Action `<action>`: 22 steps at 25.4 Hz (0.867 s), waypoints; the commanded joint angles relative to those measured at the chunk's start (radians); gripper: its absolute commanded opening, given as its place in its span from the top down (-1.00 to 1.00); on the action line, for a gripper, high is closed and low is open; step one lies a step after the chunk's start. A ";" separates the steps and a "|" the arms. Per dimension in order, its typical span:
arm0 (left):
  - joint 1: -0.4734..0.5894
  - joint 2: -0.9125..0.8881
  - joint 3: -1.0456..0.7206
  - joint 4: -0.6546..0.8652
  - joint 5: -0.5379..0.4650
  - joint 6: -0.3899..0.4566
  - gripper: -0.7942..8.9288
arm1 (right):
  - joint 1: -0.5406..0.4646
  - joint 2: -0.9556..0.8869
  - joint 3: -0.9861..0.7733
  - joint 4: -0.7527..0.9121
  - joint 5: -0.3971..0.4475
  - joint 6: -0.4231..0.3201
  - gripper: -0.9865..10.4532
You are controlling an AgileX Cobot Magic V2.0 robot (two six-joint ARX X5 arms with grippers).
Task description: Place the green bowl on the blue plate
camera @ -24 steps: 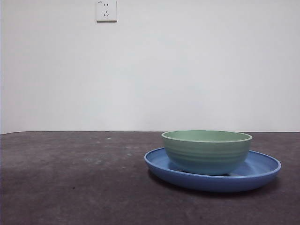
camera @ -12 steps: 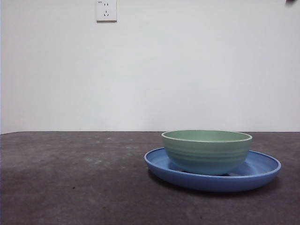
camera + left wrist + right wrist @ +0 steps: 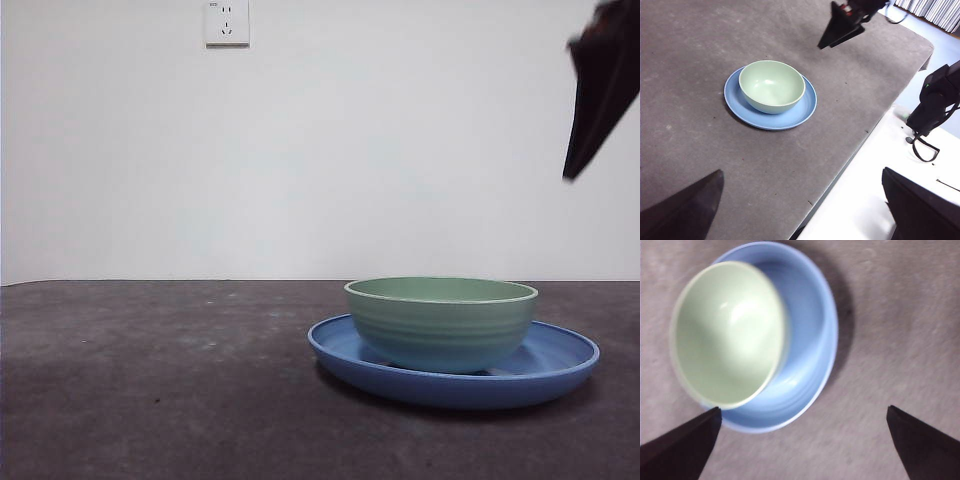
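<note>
The green bowl (image 3: 727,335) is seated upright on the blue plate (image 3: 812,347) — off-centre. The right gripper (image 3: 802,440) is held above them, jaws spread wide, nothing gripped (nothing touched). The left gripper (image 3: 802,210) is likewise spread wide — well apart from both.

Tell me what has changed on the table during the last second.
The right tool has come down into the front view at the upper right corner, above the blue plate, jaws open, touching nothing. The green bowl stayed on the plate.
</note>
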 commanded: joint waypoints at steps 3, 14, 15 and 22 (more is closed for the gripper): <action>-0.006 0.003 0.008 0.011 0.002 -0.007 -0.19 | -0.029 0.127 0.017 0.095 0.000 -0.041 0.01; -0.006 0.003 0.008 0.011 0.002 -0.007 -0.19 | -0.015 0.369 0.017 0.246 -0.060 -0.059 0.28; -0.006 0.003 0.008 0.011 0.002 -0.007 -0.19 | -0.012 0.383 0.017 0.256 -0.078 -0.063 0.28; -0.006 0.003 0.008 0.011 0.002 -0.007 -0.19 | 0.035 0.436 0.017 0.274 -0.074 -0.063 0.53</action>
